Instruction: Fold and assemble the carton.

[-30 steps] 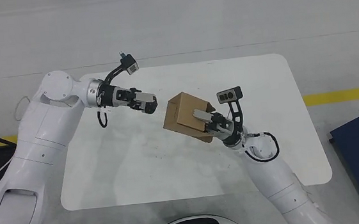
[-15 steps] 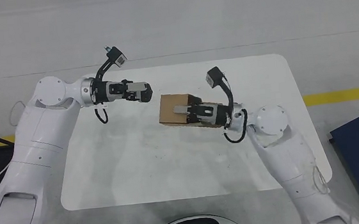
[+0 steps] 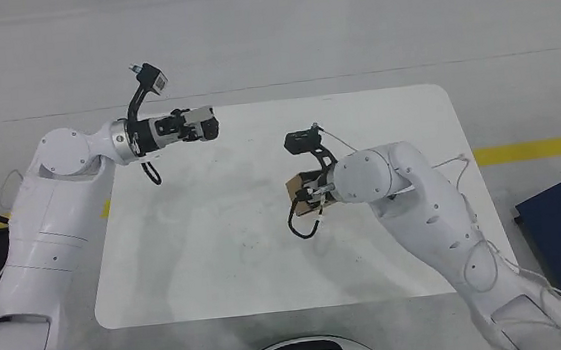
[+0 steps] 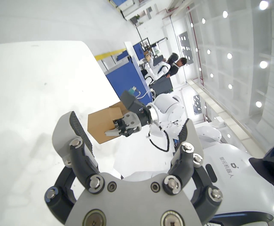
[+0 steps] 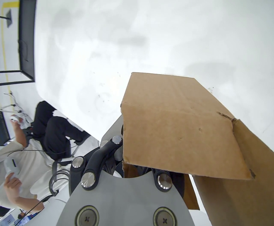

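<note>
Carton (image 3: 300, 195) is being held just right of centre in the top view, over the white surface (image 3: 217, 251), mostly under the right arm. The right gripper (image 4: 112, 131) is gripping it, jaws clamped on the edge of one brown panel. Farther off, at the upper left of that frame, the left gripper (image 3: 206, 124) is hovering near the surface's far edge, well apart from the carton, jaws spread wide and holding nothing.

The only text that can be read is the lettering 智元机器人 on the white robot body. Visible faces of the carton (image 5: 182, 128) are plain brown, unprinted. The tabletop (image 3: 217, 251) carries no markings. Wall panels in the room behind are too small to read.
</note>
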Action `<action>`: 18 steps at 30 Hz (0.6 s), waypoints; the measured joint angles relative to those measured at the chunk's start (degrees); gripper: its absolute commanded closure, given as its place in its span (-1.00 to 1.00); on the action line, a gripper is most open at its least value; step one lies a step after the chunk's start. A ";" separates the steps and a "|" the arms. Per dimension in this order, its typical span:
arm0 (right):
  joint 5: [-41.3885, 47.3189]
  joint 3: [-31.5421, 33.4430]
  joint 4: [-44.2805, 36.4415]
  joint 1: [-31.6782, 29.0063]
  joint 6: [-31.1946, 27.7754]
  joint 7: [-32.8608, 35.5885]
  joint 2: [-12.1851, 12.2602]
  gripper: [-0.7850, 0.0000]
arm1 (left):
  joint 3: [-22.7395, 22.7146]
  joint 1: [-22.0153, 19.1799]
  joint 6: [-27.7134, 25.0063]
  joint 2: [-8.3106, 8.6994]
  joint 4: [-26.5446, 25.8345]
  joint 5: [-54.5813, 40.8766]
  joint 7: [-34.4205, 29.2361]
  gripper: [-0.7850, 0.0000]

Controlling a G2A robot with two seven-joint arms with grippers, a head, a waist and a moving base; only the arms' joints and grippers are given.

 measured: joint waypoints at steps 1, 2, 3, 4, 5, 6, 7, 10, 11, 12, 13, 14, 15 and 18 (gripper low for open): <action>-0.74 -1.03 0.70 0.44 0.05 -0.05 -0.13 -0.48 | -0.51 0.65 0.53 0.19 -0.78 0.77 0.47 -1.00; -1.39 -1.91 1.13 0.86 0.13 -0.13 -0.25 -0.62 | -0.92 1.26 1.14 0.37 -1.55 1.67 0.82 -1.00; -1.87 -2.83 1.30 1.26 0.19 -0.18 -0.40 -0.68 | -1.31 2.01 2.02 0.58 -2.60 2.88 1.13 -1.00; -1.98 -3.28 1.08 1.48 0.24 -0.24 -0.50 -0.71 | -1.51 2.54 2.69 0.70 -3.36 3.66 1.29 -1.00; -2.12 -3.60 0.61 1.63 0.32 -0.32 -0.56 -0.77 | -1.66 3.01 3.34 0.80 -4.08 4.33 1.44 -1.00; -2.28 -3.81 -0.09 1.66 0.41 -0.41 -0.60 -0.83 | -1.73 3.43 3.98 0.88 -4.74 4.96 1.58 -1.00; -2.42 -3.93 -1.37 1.49 0.58 -0.59 -0.61 -0.86 | -1.67 3.89 4.82 0.94 -5.55 5.77 1.63 -1.00; -3.34 -3.91 -5.51 0.24 0.78 -0.78 -0.43 -0.81 | -0.92 4.42 6.61 0.90 -6.99 7.61 1.78 -1.00; -3.72 -3.73 -7.04 -0.27 0.93 -0.94 -0.33 -0.80 | -0.52 4.40 7.14 0.84 -7.27 8.20 1.77 -1.00; -4.02 -3.41 -8.70 -0.82 1.18 -1.20 -0.23 -0.80 | -0.04 4.26 7.66 0.77 -7.51 8.89 1.69 -1.00; -4.36 -2.73 -11.14 -1.61 1.61 -1.63 -0.07 -0.80 | 0.75 3.93 8.33 0.63 -7.80 9.87 1.37 -1.00; -4.57 -2.03 -13.07 -2.25 1.97 -2.00 0.07 -0.80 | 1.43 3.57 8.83 0.50 -7.95 10.63 1.04 -1.00; -4.62 -1.21 -15.02 -3.01 2.32 -2.34 0.23 -0.78 | 2.14 3.14 9.33 0.36 -8.04 11.35 0.77 -1.00; -3.82 2.26 -20.95 -6.42 2.88 -4.37 0.82 -0.70 | 4.58 1.53 10.64 -0.24 -8.04 12.99 -0.06 -1.00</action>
